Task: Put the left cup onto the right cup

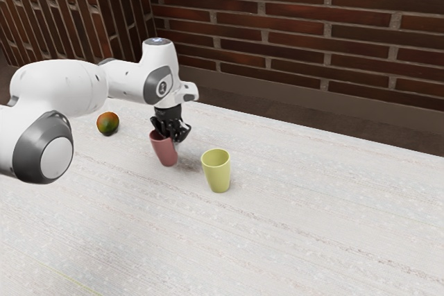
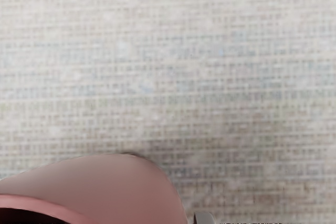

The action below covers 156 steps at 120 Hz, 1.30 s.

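Red cup (image 1: pixel 164 150), the left of the pair, sits on the pale table (image 1: pixel 312 227) in the exterior view, leaning slightly. It is near the yellow-green cup (image 1: pixel 216 170) on the exterior view's right, but the two do not touch. The black gripper (image 1: pixel 172 132) comes down on its rim, fingers narrow and pinching the cup wall, a hold that probably suits lifting it over its neighbour. A round fruit (image 1: pixel 107 123) lies well apart. In the wrist view, the cup's rim (image 2: pixel 79 203) sits blurred just under the hand, with bare table beyond
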Motion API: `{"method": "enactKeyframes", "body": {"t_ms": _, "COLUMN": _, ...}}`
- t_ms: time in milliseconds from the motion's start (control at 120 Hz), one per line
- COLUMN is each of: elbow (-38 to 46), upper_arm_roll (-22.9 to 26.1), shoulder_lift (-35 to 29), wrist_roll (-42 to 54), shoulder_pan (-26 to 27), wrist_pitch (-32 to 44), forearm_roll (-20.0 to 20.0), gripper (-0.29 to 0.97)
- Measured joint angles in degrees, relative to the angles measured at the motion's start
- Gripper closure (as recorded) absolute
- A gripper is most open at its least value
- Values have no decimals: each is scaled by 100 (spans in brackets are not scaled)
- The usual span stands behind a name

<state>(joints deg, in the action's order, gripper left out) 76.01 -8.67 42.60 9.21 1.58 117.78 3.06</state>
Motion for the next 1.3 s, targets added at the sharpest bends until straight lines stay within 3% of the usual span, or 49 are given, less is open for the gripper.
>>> {"method": "enactKeyframes", "body": {"t_ms": 317, "elbow": 90, "upper_arm_roll": -21, "shoulder_lift": -236, "wrist_roll": 5, "shoulder_pan": 4, "wrist_pitch": -100, "forearm_roll": -22, "gripper": 76}}
{"method": "enactKeyframes", "body": {"t_ms": 625, "elbow": 1085, "upper_arm_roll": 171, "shoulder_lift": -1712, "wrist_roll": -21, "shoulder_pan": 63, "wrist_pitch": -445, "forearm_roll": -89, "gripper": 78}}
{"method": "enactKeyframes", "body": {"t_ms": 808, "elbow": 1542, "upper_arm_roll": 275, "shoulder_lift": -2486, "wrist_roll": -102, "shoulder_pan": 619, "wrist_pitch": -617, "forearm_roll": -291, "gripper": 78}}
{"method": "enactKeyframes", "body": {"t_ms": 1300, "elbow": 834, "upper_arm_roll": 443, "shoulder_lift": -1760, "wrist_roll": -368, "shoulder_pan": 1232, "wrist_pitch": -699, "forearm_roll": -412, "gripper": 79}}
